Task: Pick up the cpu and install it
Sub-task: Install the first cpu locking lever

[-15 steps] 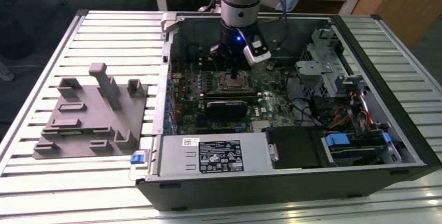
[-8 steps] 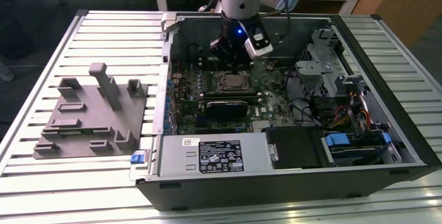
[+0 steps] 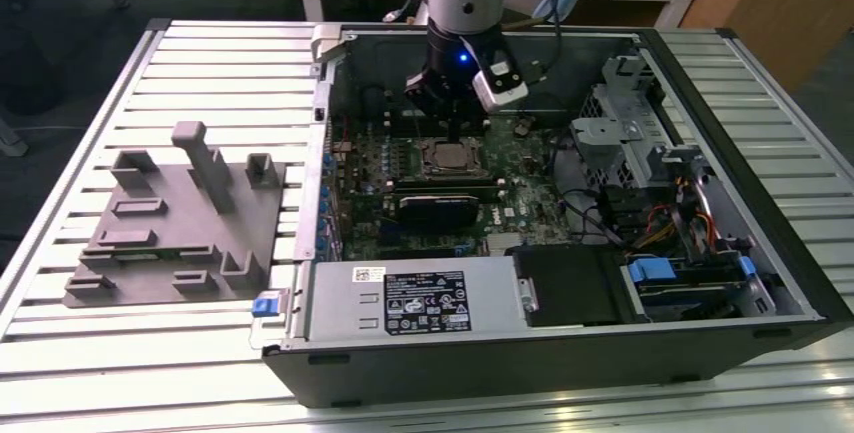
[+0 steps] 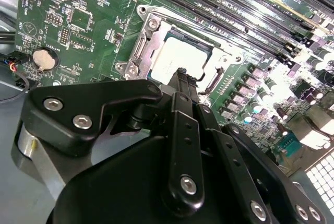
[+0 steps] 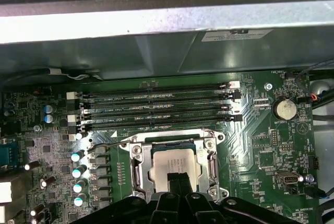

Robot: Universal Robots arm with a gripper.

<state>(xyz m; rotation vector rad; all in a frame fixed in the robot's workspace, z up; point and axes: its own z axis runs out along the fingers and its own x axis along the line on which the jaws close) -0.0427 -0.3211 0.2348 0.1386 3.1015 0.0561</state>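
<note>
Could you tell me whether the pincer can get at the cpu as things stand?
Probably yes. The pincer hangs just over the cpu, which lies face up in its socket on the motherboard. Both wrist views show nothing between them, and the case is open on top.

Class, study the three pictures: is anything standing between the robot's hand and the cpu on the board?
Nothing visible does. In both wrist views the hand hangs right over the cpu, which lies in its metal socket frame. The memory slots run beside the frame, out of the way.
</note>
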